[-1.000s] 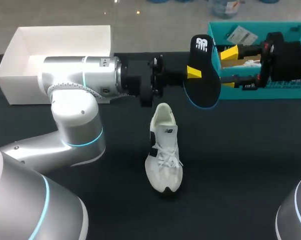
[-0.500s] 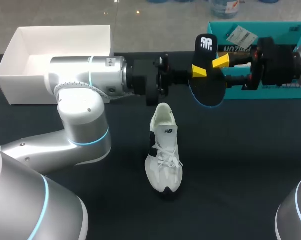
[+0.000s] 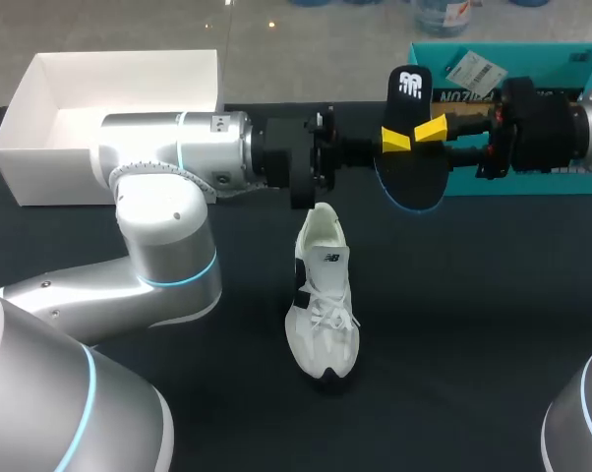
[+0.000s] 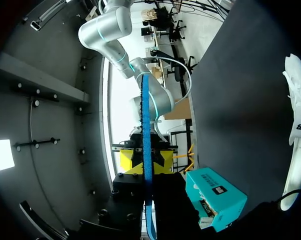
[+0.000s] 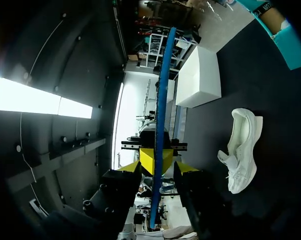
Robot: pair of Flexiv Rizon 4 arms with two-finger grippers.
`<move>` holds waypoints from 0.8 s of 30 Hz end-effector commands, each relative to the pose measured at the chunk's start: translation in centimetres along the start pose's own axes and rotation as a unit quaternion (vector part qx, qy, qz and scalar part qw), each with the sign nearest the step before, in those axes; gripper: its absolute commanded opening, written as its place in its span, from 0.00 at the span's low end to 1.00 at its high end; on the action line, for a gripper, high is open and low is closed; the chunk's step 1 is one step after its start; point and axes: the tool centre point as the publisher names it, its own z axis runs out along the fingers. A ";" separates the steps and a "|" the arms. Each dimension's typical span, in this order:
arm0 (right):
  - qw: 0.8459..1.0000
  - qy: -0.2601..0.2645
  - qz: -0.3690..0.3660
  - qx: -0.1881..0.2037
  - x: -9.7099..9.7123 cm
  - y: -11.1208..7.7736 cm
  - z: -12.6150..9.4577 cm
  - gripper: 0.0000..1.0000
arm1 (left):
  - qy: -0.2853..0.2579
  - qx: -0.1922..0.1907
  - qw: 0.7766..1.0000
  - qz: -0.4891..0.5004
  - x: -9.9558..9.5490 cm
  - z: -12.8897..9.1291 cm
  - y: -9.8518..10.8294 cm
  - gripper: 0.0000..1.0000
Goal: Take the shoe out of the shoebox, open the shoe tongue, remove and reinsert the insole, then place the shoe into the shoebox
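Note:
A black insole point(image 3: 409, 167) with a blue edge hangs upright in the air over the back of the table. My left gripper point(image 3: 392, 141) is shut on it from the left. My right gripper point(image 3: 432, 130) comes in from the right, its yellow tips closing on both faces. Both wrist views show the insole point(image 4: 145, 125) point(image 5: 163, 100) edge-on between the yellow tips of the left gripper point(image 4: 146, 161) and the right gripper point(image 5: 159, 162). The white shoe point(image 3: 323, 295) lies on the dark table below the insole, toe toward the front.
A teal shoebox point(image 3: 532, 182) stands at the back right, just behind my right gripper, with paper and a tag inside. A white open box point(image 3: 40, 167) stands at the back left. The left arm's elbow point(image 3: 163, 246) stands left of the shoe.
My right gripper has moved left onto the insole and its fingers are closing on it. The left arm shifted the insole slightly to the right, then held still.

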 end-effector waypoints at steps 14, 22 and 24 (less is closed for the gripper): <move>1.000 -0.004 0.000 0.004 0.1 0.0 0.4 0.00 | -0.006 -0.001 1.000 0.002 -0.1 0.0 -0.2 0.00; 1.000 -0.005 0.000 0.001 0.0 -0.1 0.2 0.00 | 0.008 -0.003 1.000 0.002 -0.2 -0.8 0.6 1.00; 1.000 -0.005 -0.001 -0.001 -0.1 0.0 0.1 0.00 | 0.007 -0.001 1.000 0.006 -0.3 -1.3 0.8 1.00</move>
